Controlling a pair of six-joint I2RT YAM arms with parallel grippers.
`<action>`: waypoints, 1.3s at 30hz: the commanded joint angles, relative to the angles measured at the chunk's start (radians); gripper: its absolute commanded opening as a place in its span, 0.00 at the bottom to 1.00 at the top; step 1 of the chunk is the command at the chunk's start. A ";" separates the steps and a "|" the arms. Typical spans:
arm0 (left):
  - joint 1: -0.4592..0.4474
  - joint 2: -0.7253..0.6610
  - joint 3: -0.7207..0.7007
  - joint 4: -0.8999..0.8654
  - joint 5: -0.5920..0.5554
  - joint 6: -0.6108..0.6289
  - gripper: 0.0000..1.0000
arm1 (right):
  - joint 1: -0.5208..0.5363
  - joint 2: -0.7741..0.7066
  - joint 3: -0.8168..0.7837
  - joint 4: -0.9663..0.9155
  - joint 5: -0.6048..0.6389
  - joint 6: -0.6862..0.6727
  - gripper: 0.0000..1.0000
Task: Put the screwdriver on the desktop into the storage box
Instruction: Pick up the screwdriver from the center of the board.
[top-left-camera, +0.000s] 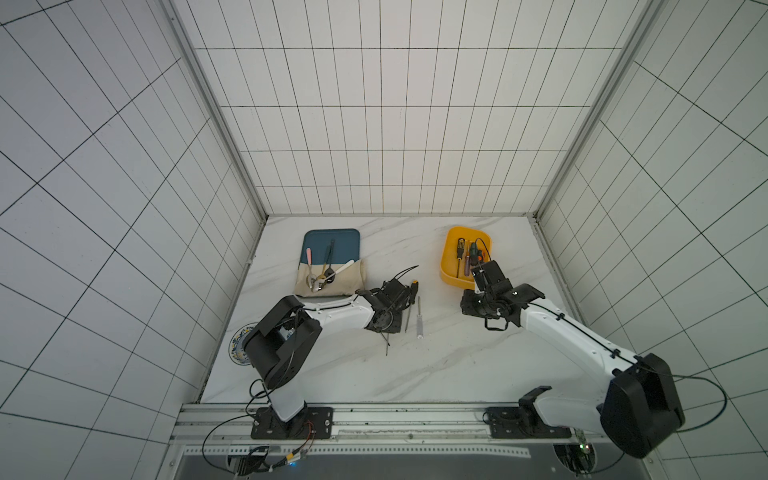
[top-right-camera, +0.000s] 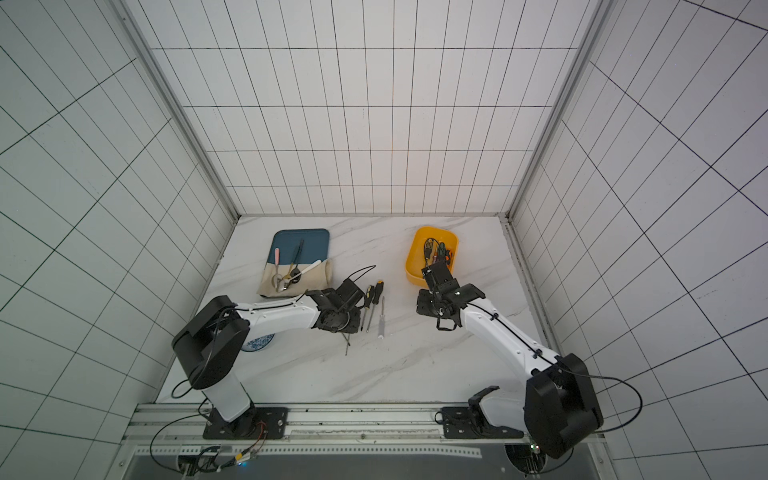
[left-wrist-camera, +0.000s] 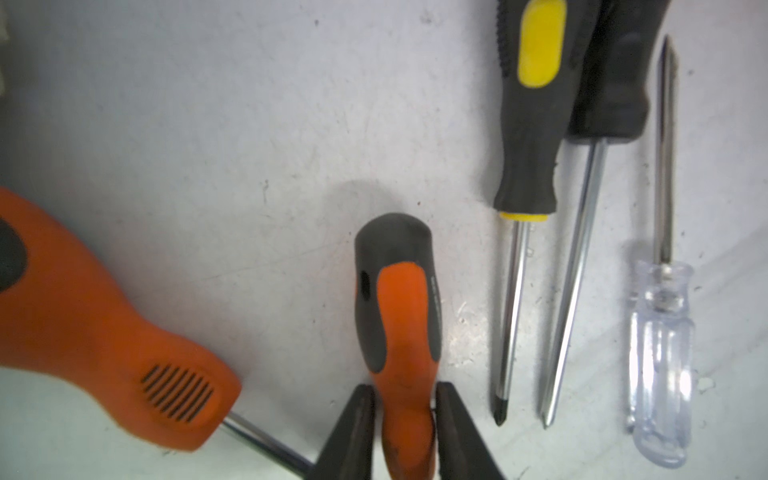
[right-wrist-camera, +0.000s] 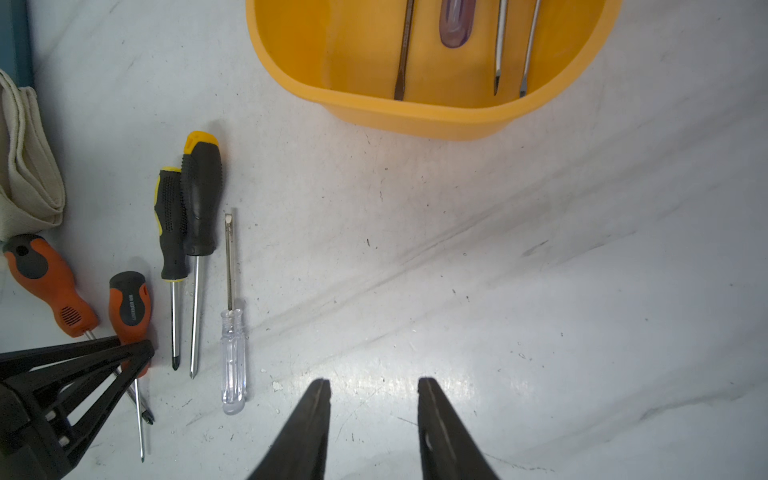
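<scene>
On the white desktop lie several screwdrivers. My left gripper is shut on the neck of a small orange-and-grey screwdriver, which still rests on the surface; the right wrist view shows this screwdriver too. Beside it lie a bigger orange one, two black-and-yellow ones and a clear-handled one. The yellow storage box at the back right holds several screwdrivers. My right gripper hangs open over bare desktop, just in front of the storage box.
A dark teal tray with spoons and a folded beige cloth sit at the back left. A blue patterned plate lies under the left arm. Tiled walls close in three sides.
</scene>
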 joint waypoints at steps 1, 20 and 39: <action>-0.008 0.039 0.005 -0.001 -0.008 -0.004 0.11 | 0.010 -0.004 -0.028 0.010 -0.004 0.015 0.39; 0.047 -0.390 -0.079 0.098 0.167 -0.013 0.00 | 0.020 -0.056 -0.061 0.350 -0.530 0.110 0.49; 0.069 -0.656 -0.228 0.232 0.256 -0.071 0.00 | 0.186 0.169 0.116 0.668 -0.765 0.225 0.50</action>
